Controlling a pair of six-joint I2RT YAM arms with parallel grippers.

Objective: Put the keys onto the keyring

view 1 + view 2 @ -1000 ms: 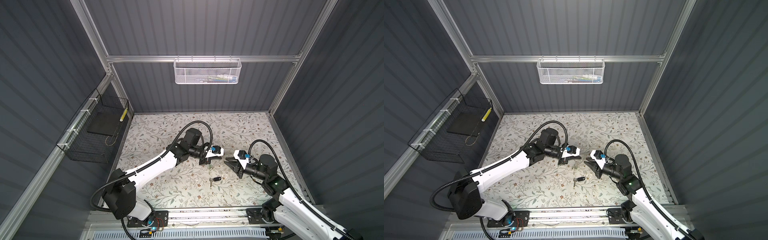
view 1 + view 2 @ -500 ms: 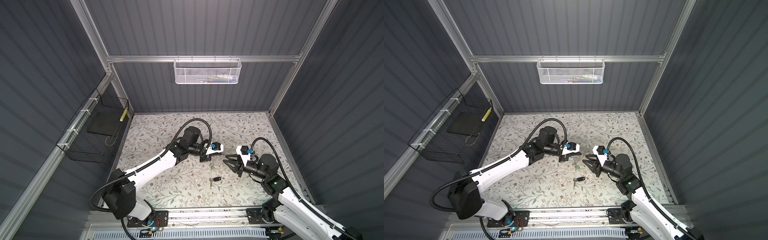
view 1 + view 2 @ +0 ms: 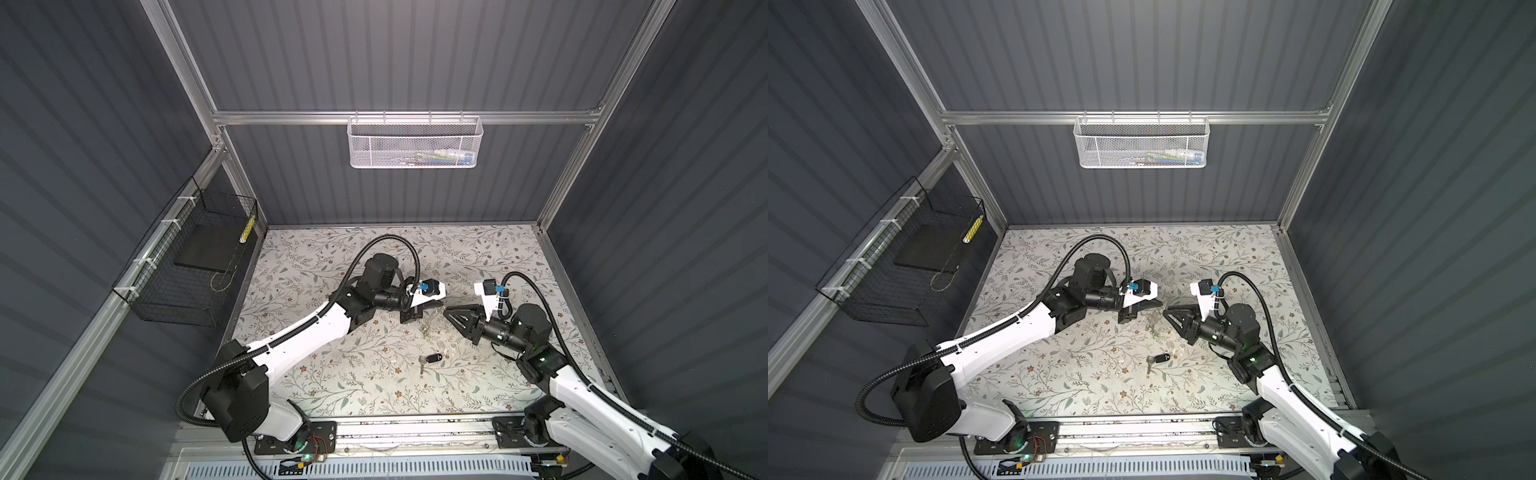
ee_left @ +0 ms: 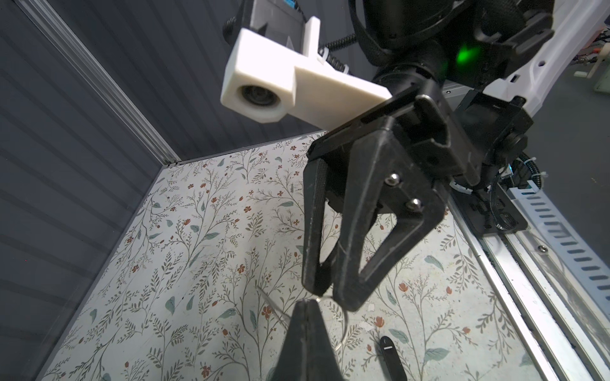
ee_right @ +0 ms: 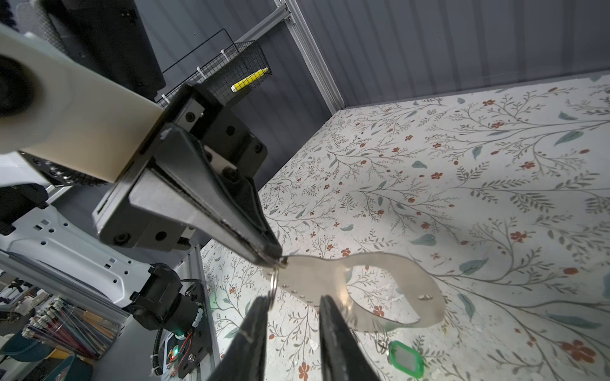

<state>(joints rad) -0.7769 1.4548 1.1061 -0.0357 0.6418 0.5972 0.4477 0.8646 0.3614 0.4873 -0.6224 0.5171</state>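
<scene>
My left gripper (image 3: 437,307) is shut on one end of the keyring (image 5: 363,280), a flat grey, half see-through plate held above the table. A green-tagged key (image 5: 405,358) hangs from the plate on a ring; it also shows in both top views (image 3: 426,330) (image 3: 1154,330). My right gripper (image 5: 293,308) is open, tip to tip with the left gripper (image 3: 1158,306). A small metal ring (image 5: 273,287) on the plate's edge touches one of its fingers (image 5: 260,316). The black-tagged key (image 3: 432,358) (image 4: 391,358) lies on the floral table.
A black wire basket (image 3: 195,266) hangs on the left wall and a white mesh basket (image 3: 413,143) on the back wall. The arms' rail (image 3: 415,432) runs along the front edge of the table (image 3: 332,395).
Both grippers drifted a little toward the back of the table, staying tip to tip. The right wrist turned clearly. The black-tagged key has not moved.
</scene>
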